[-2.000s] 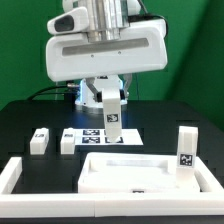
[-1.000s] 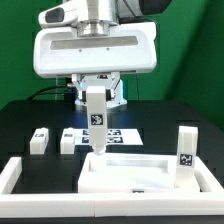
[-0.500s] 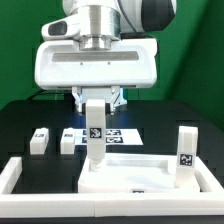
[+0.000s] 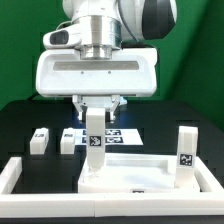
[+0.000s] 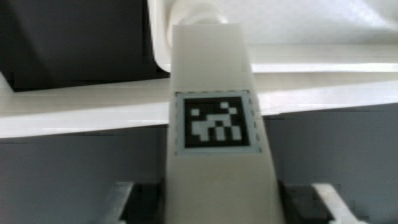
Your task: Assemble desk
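Desk leg (image 4: 94, 140) is upright in my gripper (image 4: 95, 108), jaws clamped on its upper part, and its tag faces the exterior camera. Its lower end is down at the desk top (image 4: 150, 158), at the top's front corner on the exterior view's left. From here I can't tell whether it has seated or only rests on the surface. The wrist view gives me the leg (image 5: 217, 120) square down the middle with a finger (image 5: 125, 200) on each side, so the grip looks centred.

My read is that this is the insertion step. The way to do it well is to hold the leg dead vertical, press straight down into the corner, and release only once it stops giving. If it needs turning to lock, I'd turn about the leg's own axis without dragging the top sideways. The top lies loose, so a slanted push could skate it.

A second leg (image 4: 186, 150) stands upright at the desk top's opposite end, on the exterior view's right. So I judge the job is early, with more legs to go. Two spare legs (image 4: 40, 140) wait on the black table (image 4: 170, 115), beyond the top's left end. The marker board (image 4: 120, 135) lies just behind the top. The low border frame (image 4: 15, 175) wraps round the top's front and left.
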Controlling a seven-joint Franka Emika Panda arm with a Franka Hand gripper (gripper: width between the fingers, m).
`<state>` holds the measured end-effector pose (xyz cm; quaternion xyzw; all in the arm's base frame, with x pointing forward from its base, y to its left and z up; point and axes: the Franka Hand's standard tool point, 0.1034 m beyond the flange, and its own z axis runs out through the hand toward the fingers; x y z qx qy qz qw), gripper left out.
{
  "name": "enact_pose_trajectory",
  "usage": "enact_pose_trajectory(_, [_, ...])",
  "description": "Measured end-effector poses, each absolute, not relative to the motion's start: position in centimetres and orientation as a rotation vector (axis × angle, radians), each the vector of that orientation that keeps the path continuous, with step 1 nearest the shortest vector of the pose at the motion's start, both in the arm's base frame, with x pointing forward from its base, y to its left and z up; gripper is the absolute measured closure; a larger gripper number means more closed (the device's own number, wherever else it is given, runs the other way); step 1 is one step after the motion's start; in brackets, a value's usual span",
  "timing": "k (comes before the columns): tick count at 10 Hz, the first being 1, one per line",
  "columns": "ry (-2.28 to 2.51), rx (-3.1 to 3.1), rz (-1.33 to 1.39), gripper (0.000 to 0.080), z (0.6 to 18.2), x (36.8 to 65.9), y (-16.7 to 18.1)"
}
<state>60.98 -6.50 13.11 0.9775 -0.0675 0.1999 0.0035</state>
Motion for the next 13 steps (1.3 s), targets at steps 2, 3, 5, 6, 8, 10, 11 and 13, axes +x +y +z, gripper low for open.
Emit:
enact_pose_trajectory(2, [-0.211, 3.056, 0.635, 0.0509, 12.9, 61.2, -6.8])
enact_pose_trajectory(3, [-0.213, 3.054, 0.637, 0.0509, 12.9, 61.4, -6.9])
enact_pose_trajectory(5, [-0.213, 3.05, 0.644, 0.0509, 12.7, 61.8, -7.0])
enact_pose_trajectory(6, [-0.214, 3.047, 0.646, 0.0509, 12.5, 61.9, -7.1])
enact_pose_trajectory(8, [-0.212, 3.047, 0.641, 0.0509, 12.2, 61.8, -6.9])
enact_pose_trajectory(10, [-0.206, 3.035, 0.653, 0.0509, 11.7, 61.1, -6.7])
enact_pose_trajectory(11, [-0.202, 3.022, 0.677, 0.0509, 11.6, 60.9, -6.7])
enact_pose_trajectory(13, [-0.195, 2.996, 0.722, 0.0509, 11.5, 60.4, -6.5])
